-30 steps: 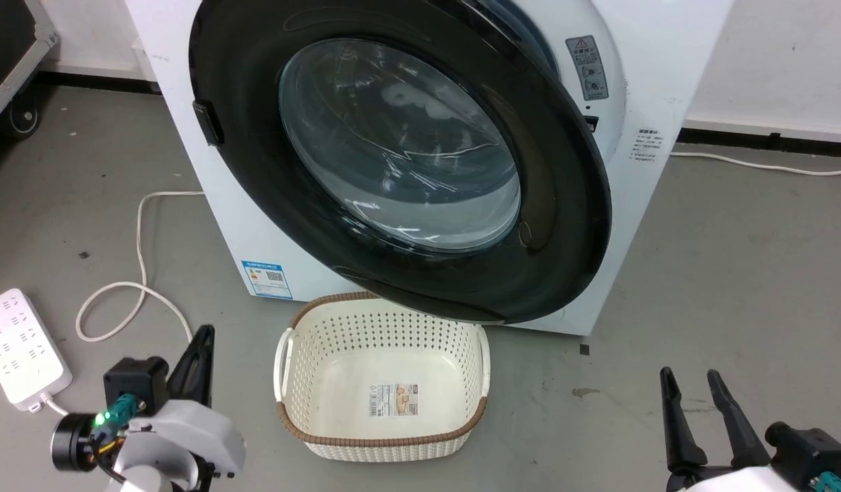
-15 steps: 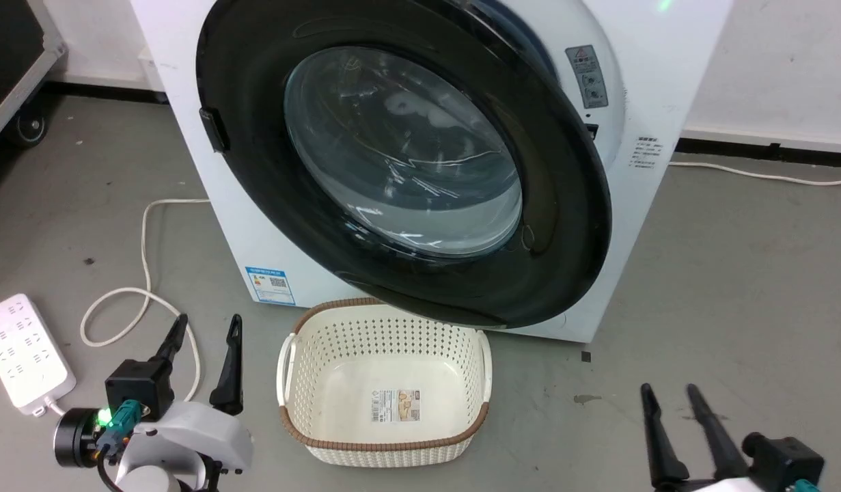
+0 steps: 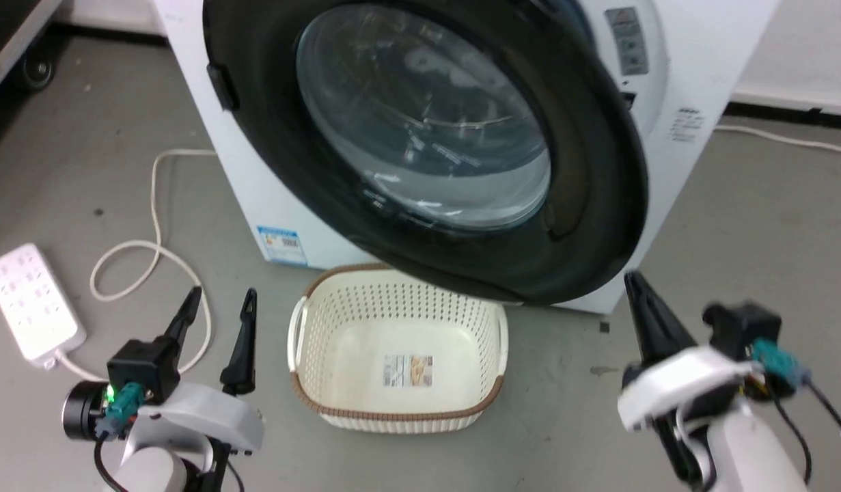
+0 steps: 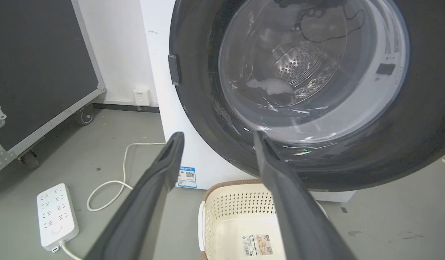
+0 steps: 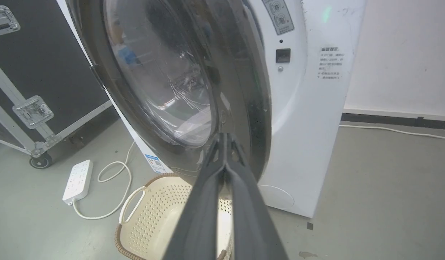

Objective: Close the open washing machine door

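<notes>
Jaws: right gripper (image 5: 226,137) now together, raised from floor level toward free edge of washing machine door (image 3: 591,178); left gripper (image 3: 223,295) apart, low. Door ajar over basket (image 3: 393,415). Push looks imminent.

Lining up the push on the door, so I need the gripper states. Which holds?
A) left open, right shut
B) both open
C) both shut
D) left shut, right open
A: the left gripper has its fingers wide apart, while the right gripper has its fingers meeting at the tips, holding nothing.
</notes>
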### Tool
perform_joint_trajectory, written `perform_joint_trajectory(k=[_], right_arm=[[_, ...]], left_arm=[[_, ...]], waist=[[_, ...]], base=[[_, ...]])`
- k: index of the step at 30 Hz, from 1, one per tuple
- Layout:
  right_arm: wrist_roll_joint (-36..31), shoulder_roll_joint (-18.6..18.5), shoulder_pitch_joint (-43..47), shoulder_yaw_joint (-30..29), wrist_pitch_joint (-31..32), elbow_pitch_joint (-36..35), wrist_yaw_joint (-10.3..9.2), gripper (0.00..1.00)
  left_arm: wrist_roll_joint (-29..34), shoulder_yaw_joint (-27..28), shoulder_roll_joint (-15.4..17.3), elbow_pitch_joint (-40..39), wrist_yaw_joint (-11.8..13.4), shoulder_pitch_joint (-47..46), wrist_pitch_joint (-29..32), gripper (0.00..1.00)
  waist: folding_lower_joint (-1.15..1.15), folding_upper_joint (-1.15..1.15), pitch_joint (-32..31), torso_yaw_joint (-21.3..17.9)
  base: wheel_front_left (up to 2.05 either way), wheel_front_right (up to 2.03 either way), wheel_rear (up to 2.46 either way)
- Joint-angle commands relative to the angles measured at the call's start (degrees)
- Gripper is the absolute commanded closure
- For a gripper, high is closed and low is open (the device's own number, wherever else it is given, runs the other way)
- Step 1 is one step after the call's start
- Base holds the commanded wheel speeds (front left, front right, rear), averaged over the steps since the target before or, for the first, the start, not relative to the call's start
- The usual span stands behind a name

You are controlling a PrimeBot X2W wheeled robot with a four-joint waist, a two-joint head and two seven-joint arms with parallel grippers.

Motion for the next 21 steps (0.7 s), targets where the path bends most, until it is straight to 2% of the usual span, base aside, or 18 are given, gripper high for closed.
perform_joint_trajectory(k=[1, 6, 13, 21], right_arm=[[-1.0, 0.0, -3.5, -0.1, 0.2, 2.4, 0.06, 1.00], [-2.8, 0.0, -9.6, -1.8, -0.3, 7.9, 0.06, 1.00], [-5.1, 0.0, -14.6, -5.9, -1.5, 11.5, 0.06, 1.00], [-11.0, 0.0, -21.0, -14.7, -1.6, 13.7, 0.06, 1.00]], left_arm=[[-0.5, 0.1, -0.2, -0.6, -0.2, -1.1, 0.1, 0.00], [-1.0, 0.4, -0.2, -0.8, -0.6, -2.3, 0.1, 0.00], [-1.2, 0.4, -0.8, -0.3, -1.1, -3.7, -0.3, 0.00], [-1.1, 0.0, -1.8, 0.5, -2.3, -6.1, -0.7, 0.00]], waist=[[0.00, 0.00, 1.9, 1.2], [0.00, 0.00, 4.7, 2.7], [0.00, 0.00, 6.9, 4.1], [0.00, 0.00, 10.2, 6.0]], base=[[0.00, 0.00, 0.00], [0.00, 0.00, 0.00], [0.00, 0.00, 0.00], [0.00, 0.00, 0.00]])
